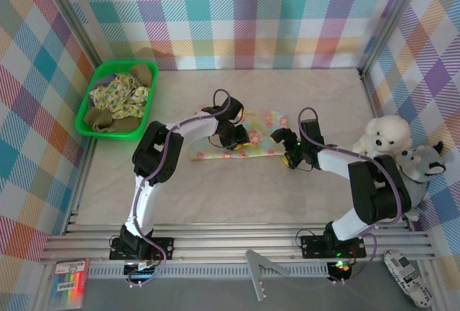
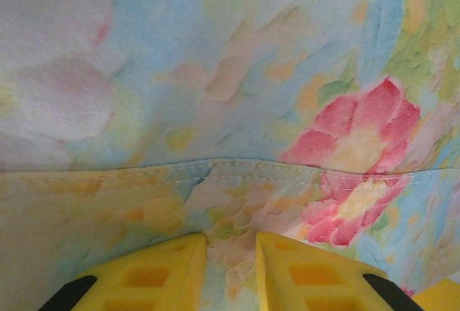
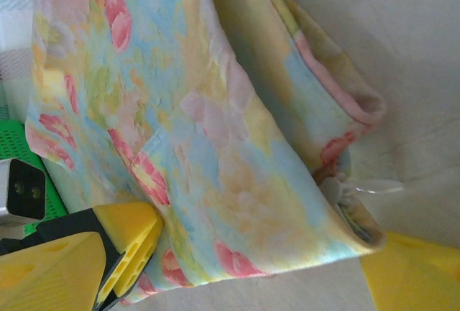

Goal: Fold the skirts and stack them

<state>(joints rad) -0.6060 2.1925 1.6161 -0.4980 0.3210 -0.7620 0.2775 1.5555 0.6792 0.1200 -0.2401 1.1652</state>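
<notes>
The two arms are bolted at the near edge of the table (image 1: pixel 215 196) and reach toward its centre.

The left gripper (image 1: pixel 233 136) sits on the floral skirt (image 1: pixel 260 120). In the left wrist view its yellow fingers (image 2: pixel 162 268) stand close together, with a pinch of floral cloth in the narrow gap between them (image 2: pixel 230 243).

The right gripper (image 1: pixel 290 156) is at the skirt's right end. Its jaws stand wide apart, one finger on each side of the folded corner (image 3: pixel 262 232), and they clamp nothing.

The floral skirt lies at the centre of the table as a long folded band, running from near left to far right.

A green basket (image 1: pixel 108 134) stands against the left edge, near the far left corner. It holds:
- a yellow print cloth (image 1: pixel 123 97) in the middle;
- an olive-brown skirt (image 1: pixel 105 118) at the near end;
- a patch of grey-lavender cloth (image 1: pixel 107 80) at the far left.

A white plush toy (image 1: pixel 385 136) and a grey plush toy (image 1: pixel 424 160) sit touching at the right edge.
</notes>
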